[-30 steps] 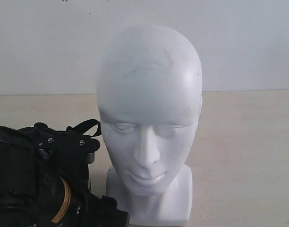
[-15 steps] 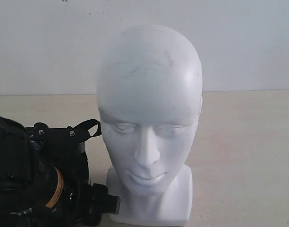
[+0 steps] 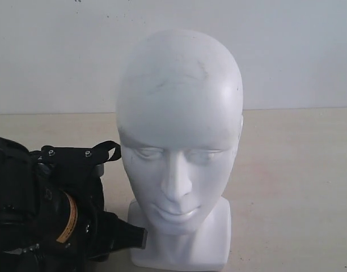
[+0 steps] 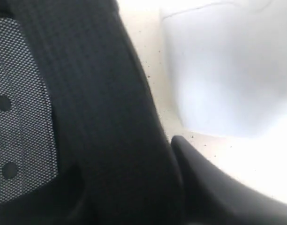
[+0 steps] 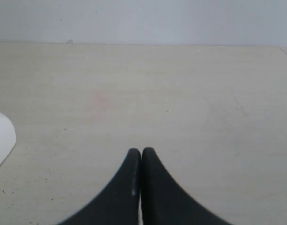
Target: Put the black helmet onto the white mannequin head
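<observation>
Smooth domed white mannequin head [image 3: 179, 113]; ribbed, mesh-panelled black helmet [image 4: 96, 93]

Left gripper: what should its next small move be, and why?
Probably close the left gripper firmly on the rim of the black helmet before any lift. In the left wrist view the helmet's dark lining sits right against the gripper, so it looks placed for a grasp, though a firm grip is not visible. The white mannequin head beside it is bare.
</observation>
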